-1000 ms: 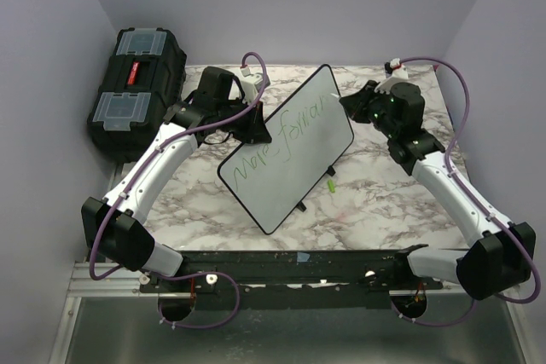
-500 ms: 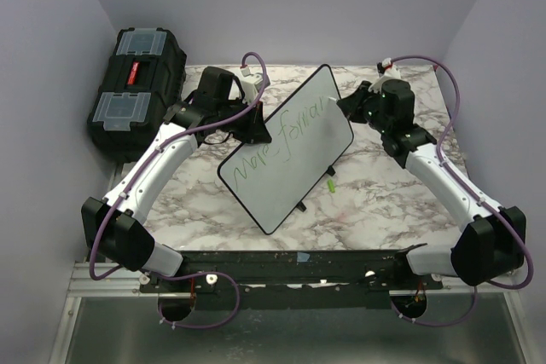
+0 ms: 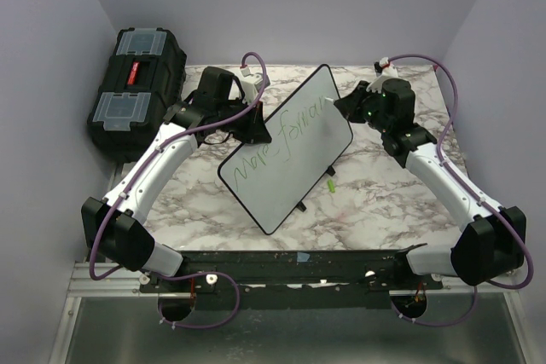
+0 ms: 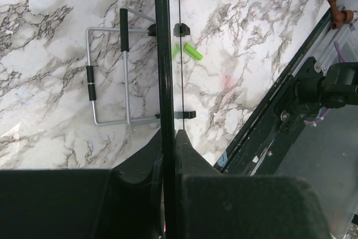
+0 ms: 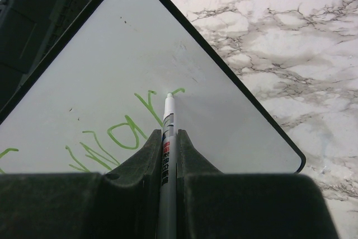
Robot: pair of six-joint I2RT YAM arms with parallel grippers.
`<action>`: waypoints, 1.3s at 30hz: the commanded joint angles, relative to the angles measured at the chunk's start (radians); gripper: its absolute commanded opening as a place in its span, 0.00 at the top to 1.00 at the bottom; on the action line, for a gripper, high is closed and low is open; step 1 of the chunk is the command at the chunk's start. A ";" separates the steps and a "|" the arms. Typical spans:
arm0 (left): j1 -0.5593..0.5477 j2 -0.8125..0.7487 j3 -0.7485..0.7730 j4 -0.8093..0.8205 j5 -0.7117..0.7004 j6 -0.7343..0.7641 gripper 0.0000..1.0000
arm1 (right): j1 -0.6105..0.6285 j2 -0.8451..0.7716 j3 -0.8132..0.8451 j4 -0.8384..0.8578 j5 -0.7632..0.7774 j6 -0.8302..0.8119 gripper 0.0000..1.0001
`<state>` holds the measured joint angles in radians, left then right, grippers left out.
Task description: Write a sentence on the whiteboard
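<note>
The whiteboard (image 3: 294, 159) stands tilted on the marble table, its white face toward the right arm. My left gripper (image 3: 257, 128) is shut on its black rim (image 4: 163, 54), seen edge-on between the fingers (image 4: 187, 149). One line of the sentence (image 3: 281, 144) in thin green handwriting runs across the face. My right gripper (image 5: 169, 134) is shut on a white marker (image 5: 168, 117). The marker's tip touches the board (image 5: 112, 43) at the end of the green writing (image 5: 120, 135), near the upper right corner (image 3: 328, 95).
A black toolbox (image 3: 136, 89) with clear lid compartments sits at the back left. A green marker cap (image 3: 330, 185) (image 4: 192, 52) lies on the table by the board's lower right side. A bent metal wire stand (image 4: 106, 76) lies behind the board.
My right gripper has moved slightly left with the marker, at the board's upper right part. The left gripper and board have stayed put.
</note>
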<state>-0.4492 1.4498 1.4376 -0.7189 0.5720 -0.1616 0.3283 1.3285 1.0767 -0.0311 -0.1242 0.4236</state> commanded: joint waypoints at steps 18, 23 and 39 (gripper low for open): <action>-0.029 0.019 -0.034 -0.024 -0.037 0.109 1.00 | 0.007 0.001 -0.029 -0.015 0.015 -0.014 0.99; -0.029 0.017 -0.034 -0.023 -0.037 0.109 1.00 | 0.008 0.032 0.035 -0.021 0.037 -0.004 0.99; -0.029 0.016 -0.034 -0.024 -0.036 0.111 1.00 | 0.007 0.106 0.178 -0.029 0.016 0.016 0.99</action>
<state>-0.4492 1.4498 1.4376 -0.7200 0.5713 -0.1764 0.3283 1.4139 1.2205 -0.0555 -0.0982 0.4267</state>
